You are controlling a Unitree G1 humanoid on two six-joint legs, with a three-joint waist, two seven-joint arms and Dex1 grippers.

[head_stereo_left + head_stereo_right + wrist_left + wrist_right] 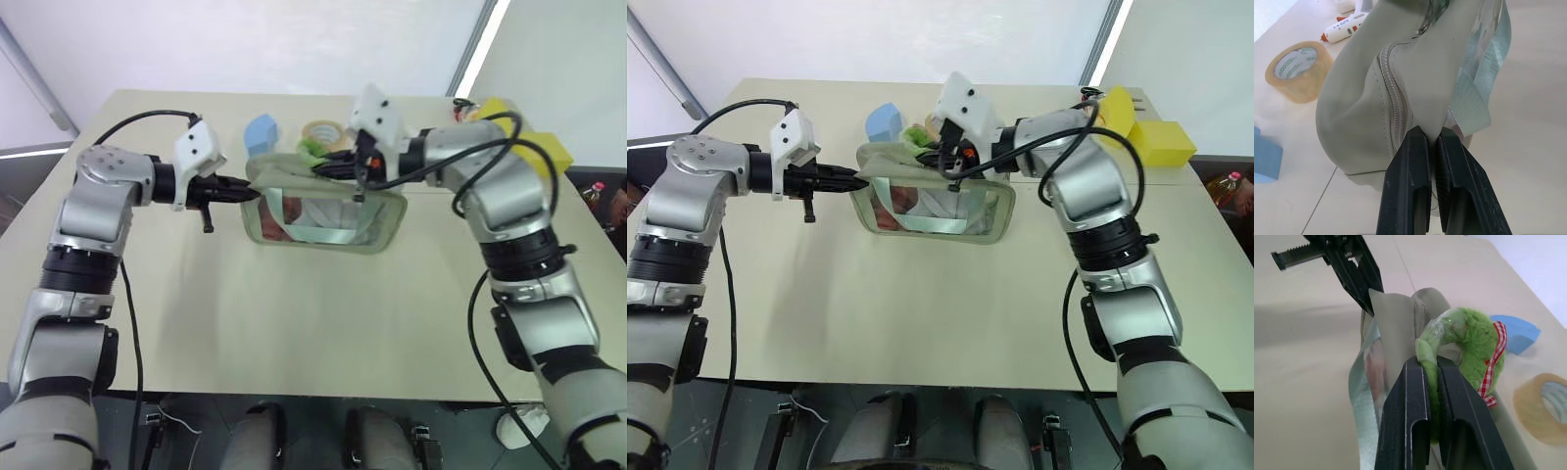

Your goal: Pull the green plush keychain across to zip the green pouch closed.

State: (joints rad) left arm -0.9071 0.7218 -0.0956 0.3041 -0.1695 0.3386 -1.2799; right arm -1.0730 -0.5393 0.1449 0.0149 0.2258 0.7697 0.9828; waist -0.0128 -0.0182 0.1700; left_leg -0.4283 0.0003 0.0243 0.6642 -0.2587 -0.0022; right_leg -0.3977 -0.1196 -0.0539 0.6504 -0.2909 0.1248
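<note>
Closest to the wrist cameras: black fingers of each hand, both pairs pressed together. Left hand [1434, 139] is clamped on the fabric at one end of the green pouch [328, 220], right beside the zipper line, which runs away from the fingers along the top seam. Right hand [1431, 363] is closed on the green plush keychain [1474, 340], pinching its clear-wrapped edge; a red-and-white checked ribbon hangs on the charm's far side.

Head view: pouch is held up off the tabletop [294, 333] between the two hands, clear window facing the camera, red and white contents visible, pale strap draped across the front. Left hand holds the pouch's left end; keychain sits at the top edge, slightly left of centre.

Behind the pouch on the tabletop: blue block [261, 132], roll of tape [323, 132]. Yellow blocks [1161, 142] lie at the far right corner. White glue gun [1347, 24] lies beyond the tape.
</note>
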